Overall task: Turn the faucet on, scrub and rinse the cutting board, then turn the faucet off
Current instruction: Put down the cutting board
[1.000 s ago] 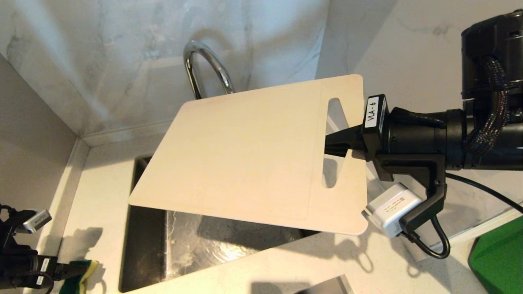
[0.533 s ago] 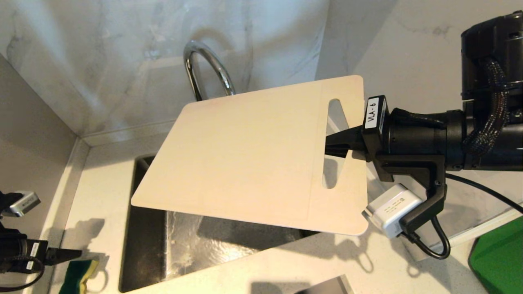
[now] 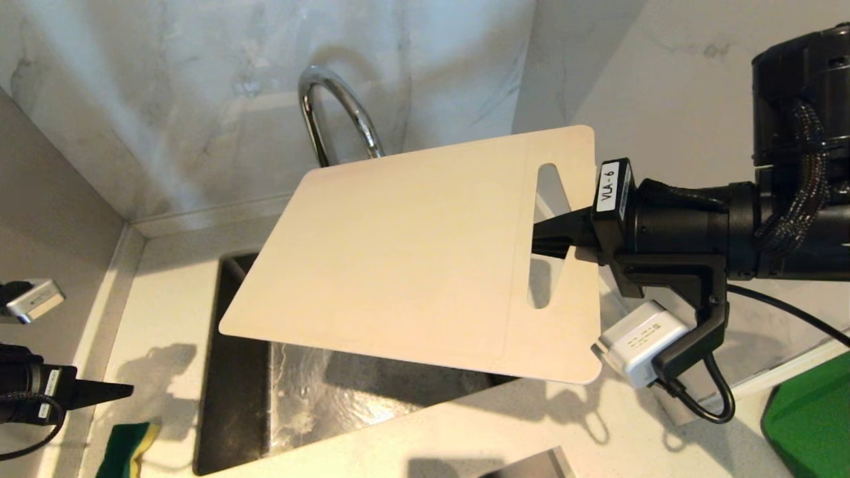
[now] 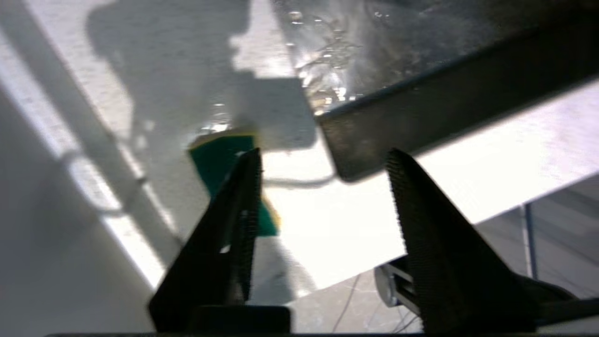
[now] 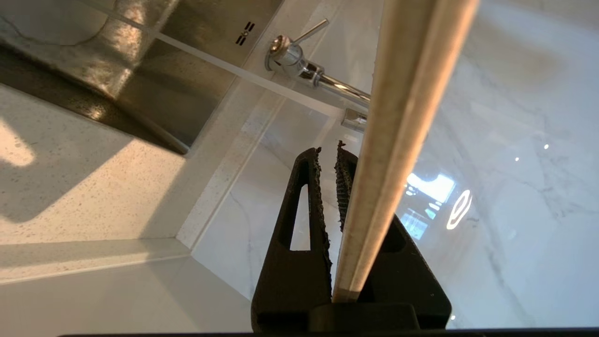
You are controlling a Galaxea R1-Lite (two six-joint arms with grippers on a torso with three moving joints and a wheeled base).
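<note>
The cutting board [image 3: 405, 255] is being held clamped by the right gripper [image 3: 554, 234] above the sink [image 3: 232, 372]; the left gripper [image 4: 323, 161] is being kept apart over the sponge [image 4: 220, 159] at the counter's [image 3: 166, 325] left edge.

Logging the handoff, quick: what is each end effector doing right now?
Left end effector: open, empty, above the sponge on the counter.
Right end effector: shut on the cutting board, holding it over the sink.

You're looking at marble walls [image 3: 166, 86] meeting in the upper left, a speckled counter [image 3: 166, 312] ringing a steel sink [image 3: 319, 398], light glaring off both.
</note>
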